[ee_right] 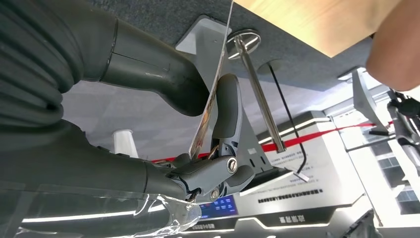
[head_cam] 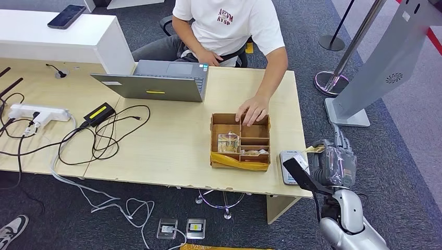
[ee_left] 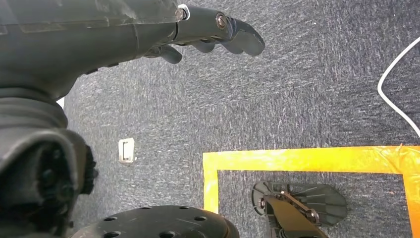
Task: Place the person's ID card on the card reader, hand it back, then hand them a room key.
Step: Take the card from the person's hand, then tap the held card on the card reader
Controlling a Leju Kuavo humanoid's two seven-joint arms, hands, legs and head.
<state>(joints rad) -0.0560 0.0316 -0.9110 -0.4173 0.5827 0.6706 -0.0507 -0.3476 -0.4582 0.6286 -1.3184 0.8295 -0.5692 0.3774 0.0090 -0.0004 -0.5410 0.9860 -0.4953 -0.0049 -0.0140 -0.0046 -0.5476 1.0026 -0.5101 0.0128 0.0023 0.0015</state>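
- Pale wood desk (head_cam: 172, 146) across the middle of the head view; a person's hand (head_cam: 252, 110) resting in the cardboard organiser (head_cam: 240, 141) right of centre, near the path of any hand-back, so a risk of bumping if the arm swings in wide.
- Grey card reader (head_cam: 290, 166) at the desk's lower right edge, just beside the organiser; easy to overshoot onto bare wood or off the rim.
- Right hand (head_cam: 333, 164) at lower right, just off the desk corner, clamped on the ID card (ee_right: 210, 106): thumb on one face, a finger on the other, card seen edge-on in the right wrist view.
- Thin pinch near one end only; likely to slip or twist if the card catches the reader's edge.
- Left hand (ee_left: 218, 32) hanging over carpet, fingers held open, nothing in it.
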